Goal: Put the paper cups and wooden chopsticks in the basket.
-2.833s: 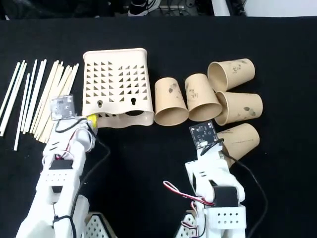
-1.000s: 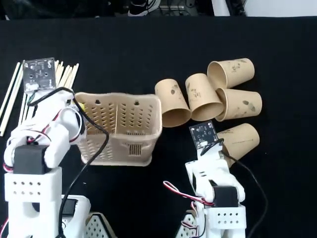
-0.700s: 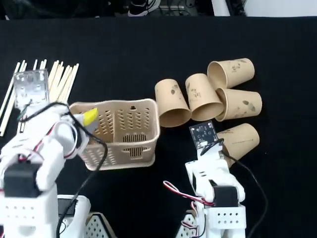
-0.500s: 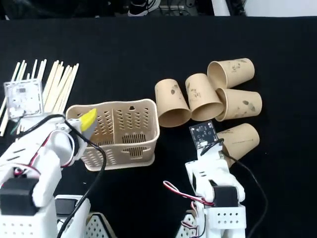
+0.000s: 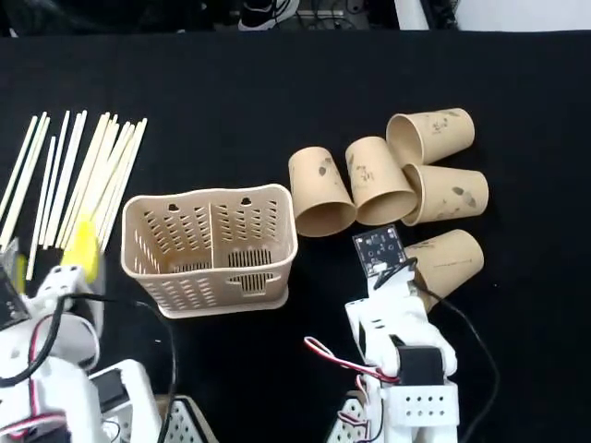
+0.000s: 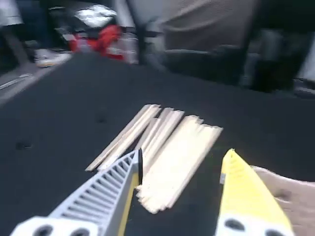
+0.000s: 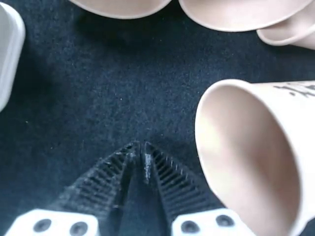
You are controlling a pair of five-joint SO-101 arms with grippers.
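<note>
The beige slotted basket (image 5: 211, 249) stands upright, mouth up, left of centre; its rim (image 6: 288, 181) edges into the left wrist view. Several wooden chopsticks (image 5: 78, 175) (image 6: 170, 147) lie in a loose bundle at the far left. Several paper cups (image 5: 319, 189) lie on their sides at the right. My left gripper (image 5: 54, 262) (image 6: 183, 157) hangs open and empty near the front left, over the near ends of the chopsticks. My right gripper (image 7: 142, 147) is shut and empty on the cloth, just beside the mouth of the nearest cup (image 7: 251, 157) (image 5: 448, 261).
A black cloth (image 5: 277, 74) covers the whole table. Two more cup mouths (image 7: 123, 6) lie just ahead of the right gripper, and a corner of the basket (image 7: 7, 49) sits to one side. Open cloth lies between the basket and the right arm (image 5: 380, 251).
The left arm tipped the basket from lying on its side to upright, let go of it and drew back to the front left. The right arm and the cups stayed still.
</note>
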